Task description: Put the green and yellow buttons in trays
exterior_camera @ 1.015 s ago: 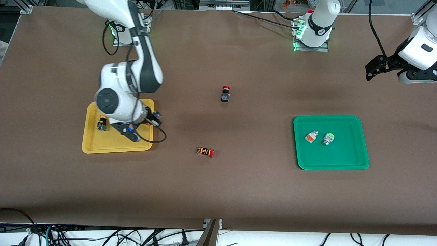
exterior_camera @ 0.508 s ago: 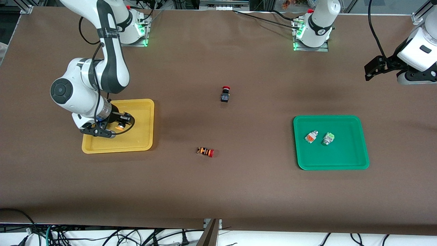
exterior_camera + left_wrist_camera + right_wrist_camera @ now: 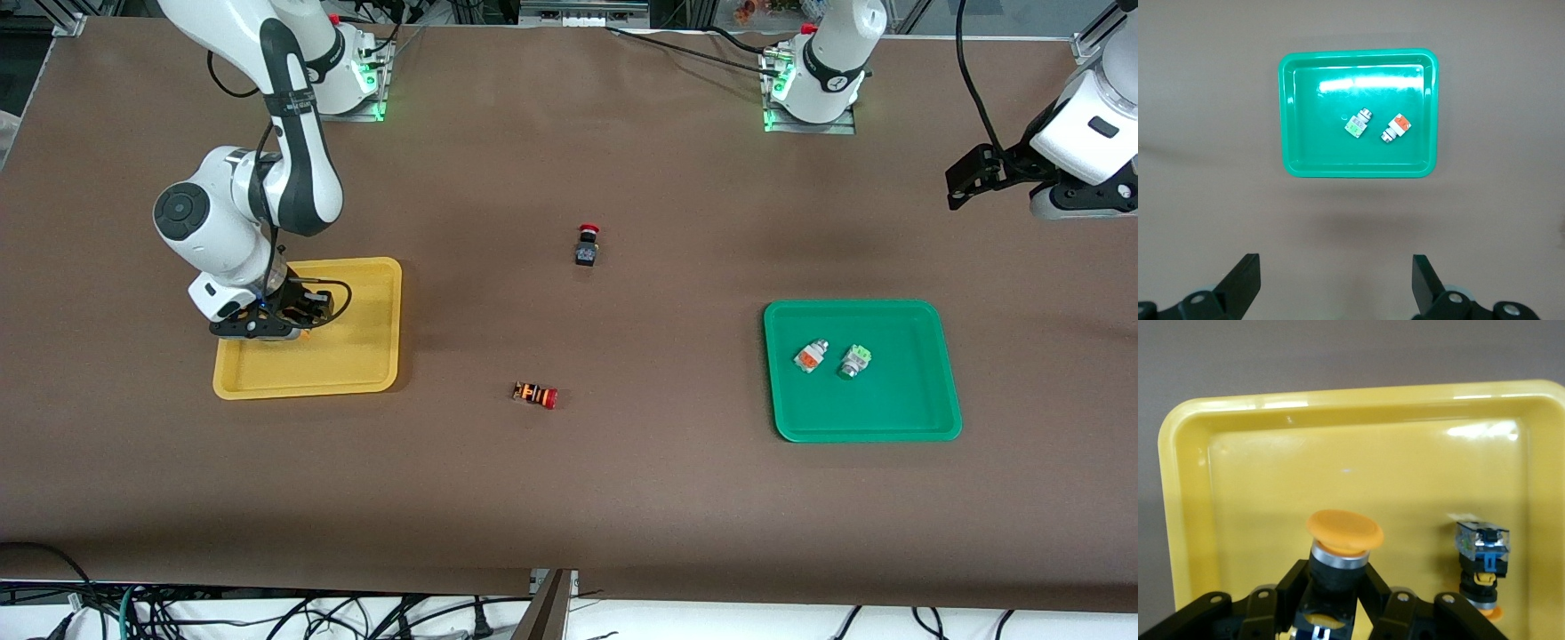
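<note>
One yellow-capped button (image 3: 1341, 547) clamped in right tool (image 3: 1331, 600) over yellow tray (image 3: 1338, 453); left tool (image 3: 1335, 283) wide.

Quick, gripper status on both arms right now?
Left gripper: open, empty, waiting high above the green tray.
Right gripper: shut on a yellow-capped button, over the yellow tray.

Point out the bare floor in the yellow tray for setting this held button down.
The right gripper is shut on a yellow-capped button over the yellow tray. Tray floor ahead of that cap, up to the rim, is bare. It is crowded only where the second yellow button lies.
</note>
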### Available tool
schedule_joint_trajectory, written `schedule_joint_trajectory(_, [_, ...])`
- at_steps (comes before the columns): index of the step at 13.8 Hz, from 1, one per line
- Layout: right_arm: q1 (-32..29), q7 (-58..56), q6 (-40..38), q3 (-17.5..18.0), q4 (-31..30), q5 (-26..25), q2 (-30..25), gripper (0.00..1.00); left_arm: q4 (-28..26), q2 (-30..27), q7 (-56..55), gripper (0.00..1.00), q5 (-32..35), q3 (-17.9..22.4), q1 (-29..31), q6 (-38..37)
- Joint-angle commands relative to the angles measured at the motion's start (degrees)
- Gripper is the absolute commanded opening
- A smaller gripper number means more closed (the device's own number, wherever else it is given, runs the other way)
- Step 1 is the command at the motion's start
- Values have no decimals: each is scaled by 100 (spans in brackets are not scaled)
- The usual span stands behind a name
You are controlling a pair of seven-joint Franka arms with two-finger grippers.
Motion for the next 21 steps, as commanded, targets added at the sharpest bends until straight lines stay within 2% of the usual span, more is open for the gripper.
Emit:
schedule_joint_trajectory(1, [51, -413, 242, -3, -272, 345, -262, 77, 185, 80, -59, 100, -74, -14, -14, -146])
schedule_joint_trajectory(2, [51, -422, 225, -3, -264, 521, -270, 87, 185, 80, -42, 100, -74, -5, -14, -137])
schedule_joint_trajectory(3, [51, -422, 190, -3, -255, 627, -279, 91, 185, 80, -41, 100, -74, -5, -14, -137])
schedule_joint_trajectory(6, [51, -422, 6, -46, -141, 646, -349, 92, 185, 80, -42, 100, -74, -14, -14, -137])
schedule_joint_trajectory(8, [51, -396, -432, -195, 209, 637, -385, 92, 290, 141, -77, 100, -74, -14, -14, -128])
schedule_joint_trajectory(10, [16, -326, -1213, -353, 902, 637, -324, 92, 562, 361, -68, 100, -74, -14, 13, -233])
schedule_joint_trajectory(12, [-229, -343, -2039, -678, 1675, 550, -280, 92, 598, 370, -68, 100, -74, -14, -14, -312])
schedule_joint_trajectory(14, [-834, -509, -2908, -653, 2650, 497, 289, 92, 607, 370, -33, 100, -74, -14, -14, -383])
schedule_joint_trajectory(15, [-933, -554, -3252, -662, 3089, 479, 509, 92, 607, 370, -15, 100, -74, -14, -5, -392])
schedule_joint_trajectory(18, [-1205, -537, -4150, -671, 3856, 488, 696, 92, 616, 370, -33, 100, -74, -14, -14, -392])
schedule_joint_trajectory(21, [-1408, -545, -4582, -653, 4358, 366, 758, 92, 616, 370, -24, 100, -74, -14, -14, -392])
